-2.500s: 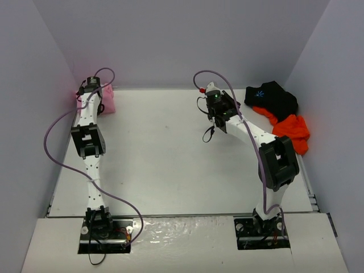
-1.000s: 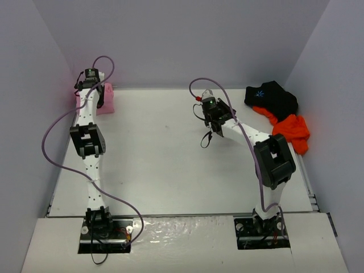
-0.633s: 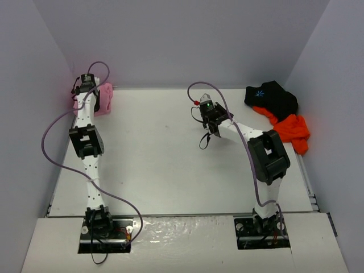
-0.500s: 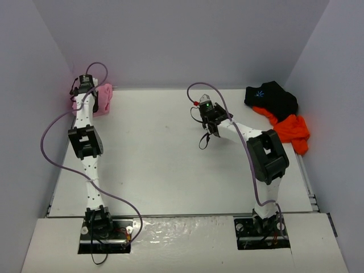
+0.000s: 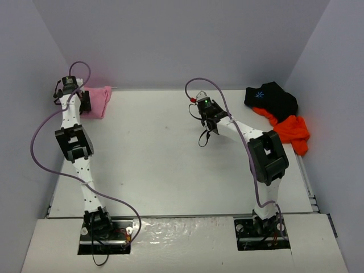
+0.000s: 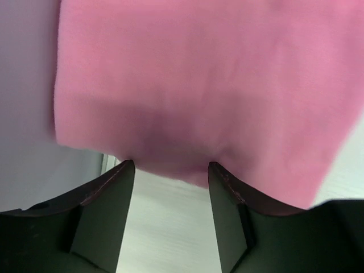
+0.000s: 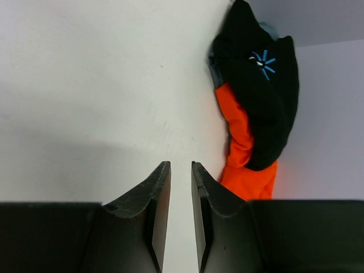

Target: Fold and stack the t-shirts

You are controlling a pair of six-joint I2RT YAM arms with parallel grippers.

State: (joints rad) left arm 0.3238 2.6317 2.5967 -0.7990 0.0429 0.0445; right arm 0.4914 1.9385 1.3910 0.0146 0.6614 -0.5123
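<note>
While the overhead view shows the pink t-shirt [image 5: 98, 100] in the table's [image 5: 159, 170] far-left corner, black [image 5: 273, 96] and orange [image 5: 291, 132] t-shirts lie far right. Left wrist view: left gripper [image 6: 170, 170] jaws spread, just beside pink cloth. Right wrist view: right gripper [image 7: 180, 170] jaws narrowly parted, pinching nothing.

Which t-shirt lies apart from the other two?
The pink shirt. It lies alone in the far left corner, at the left pincer. The black shirt and the orange shirt lie touching in the far right corner.
</note>
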